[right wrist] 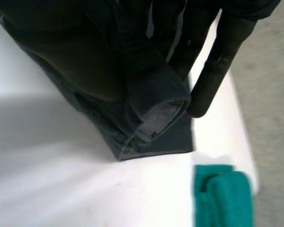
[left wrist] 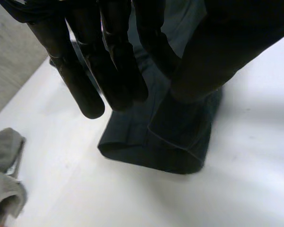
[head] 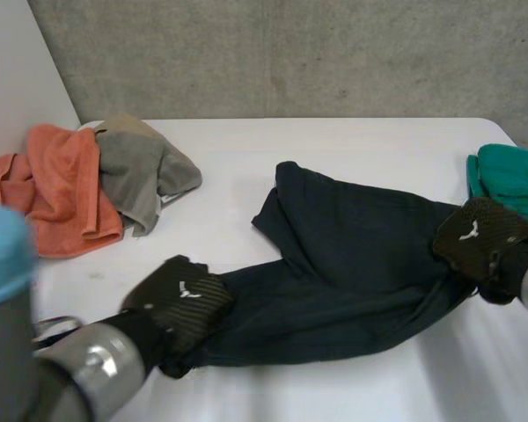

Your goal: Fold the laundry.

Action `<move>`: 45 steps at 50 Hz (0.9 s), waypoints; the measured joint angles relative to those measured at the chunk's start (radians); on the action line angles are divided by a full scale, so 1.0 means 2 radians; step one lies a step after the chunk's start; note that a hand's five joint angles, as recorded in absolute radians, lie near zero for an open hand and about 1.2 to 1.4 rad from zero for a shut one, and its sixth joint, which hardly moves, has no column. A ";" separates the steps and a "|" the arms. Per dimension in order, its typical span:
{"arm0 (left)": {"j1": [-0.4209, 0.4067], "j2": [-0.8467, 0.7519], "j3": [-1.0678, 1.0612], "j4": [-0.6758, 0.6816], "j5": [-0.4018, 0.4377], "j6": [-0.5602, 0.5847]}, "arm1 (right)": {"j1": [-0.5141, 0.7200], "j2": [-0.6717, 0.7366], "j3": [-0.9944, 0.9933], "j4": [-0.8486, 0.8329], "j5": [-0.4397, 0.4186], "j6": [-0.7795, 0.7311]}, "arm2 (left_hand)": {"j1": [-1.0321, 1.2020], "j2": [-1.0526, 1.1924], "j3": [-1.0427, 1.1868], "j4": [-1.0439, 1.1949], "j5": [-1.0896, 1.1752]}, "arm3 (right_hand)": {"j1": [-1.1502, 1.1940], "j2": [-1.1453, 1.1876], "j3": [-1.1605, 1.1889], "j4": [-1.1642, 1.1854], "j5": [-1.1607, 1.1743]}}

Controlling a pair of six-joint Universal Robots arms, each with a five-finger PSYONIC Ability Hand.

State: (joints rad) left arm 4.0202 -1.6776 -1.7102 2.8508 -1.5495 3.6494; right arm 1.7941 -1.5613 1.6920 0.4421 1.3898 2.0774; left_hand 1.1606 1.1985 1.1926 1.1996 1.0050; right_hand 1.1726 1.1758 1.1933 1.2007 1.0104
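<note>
A dark navy garment (head: 352, 264) is held up between my hands over the middle of the white table (head: 352, 391). My left hand (head: 180, 301) sits on its near left end. In the left wrist view the hand (left wrist: 85, 71) has straight fingers, and the cloth (left wrist: 170, 137) runs up between them and the thumb, pinched; the hem below hangs clear above the table. My right hand (head: 484, 239) is on the garment's right end. In the right wrist view that hand (right wrist: 222, 61) clamps a bunched fold of the garment (right wrist: 146, 90) between thumb and fingers.
A crumpled orange towel (head: 57, 189) and a grey towel (head: 136, 171) lie at the far left; the grey towel (left wrist: 4, 175) is also near my left hand. A folded teal cloth (head: 510, 176) sits at the right edge, just beyond the right hand's fingertips (right wrist: 222, 194).
</note>
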 measured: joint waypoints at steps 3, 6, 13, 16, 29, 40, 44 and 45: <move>-0.001 -0.081 0.043 0.048 -0.014 0.003 | 0.003 0.063 -0.020 -0.007 0.010 0.011 | 0.000 0.000 0.000 0.000 0.001 | 0.000 0.000 0.000 0.000 0.000; 0.001 -0.152 0.104 0.084 -0.033 0.009 | 0.006 0.116 -0.052 -0.021 0.025 0.029 | 0.000 0.000 0.000 0.000 0.001 | 0.000 0.000 0.000 0.000 0.000; 0.021 -0.276 0.306 0.142 -0.068 0.049 | 0.013 0.201 -0.171 -0.112 0.063 0.078 | 0.000 0.000 0.000 0.000 0.001 | 0.000 0.000 0.000 0.000 0.000; 0.032 -0.305 0.402 0.183 -0.072 0.075 | 0.015 0.219 -0.225 -0.185 0.074 0.092 | 0.000 0.000 0.001 0.000 0.001 | 0.000 0.000 0.000 0.000 0.000; 0.066 -0.279 0.545 0.421 -0.077 0.111 | 0.036 0.243 -0.355 -0.614 0.050 0.140 | 0.000 0.000 0.001 0.000 0.001 | 0.000 0.000 0.000 0.001 0.000; 0.064 -0.240 0.377 0.406 -0.074 0.094 | 0.045 0.300 -0.359 -0.504 0.042 0.173 | 0.000 0.001 0.001 0.000 0.001 | 0.000 0.000 0.000 0.001 0.000; 0.062 -0.242 0.315 0.399 -0.074 0.093 | 0.045 0.331 -0.338 -0.445 0.042 0.177 | 0.000 0.001 0.001 0.000 0.001 | 0.000 0.000 0.000 0.001 0.000; 0.061 -0.243 0.306 0.398 -0.074 0.093 | 0.045 0.332 -0.336 -0.443 0.042 0.176 | 0.000 0.001 0.001 0.000 0.001 | 0.000 0.000 0.000 0.001 0.000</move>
State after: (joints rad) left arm 4.1430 -2.1627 -1.0980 3.6471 -1.6973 3.8345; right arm 1.8841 -0.8966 1.0190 -0.4436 1.4747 2.4302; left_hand 1.1606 1.1997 1.1942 1.2003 1.0069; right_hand 1.1727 1.1758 1.1934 1.2021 1.0105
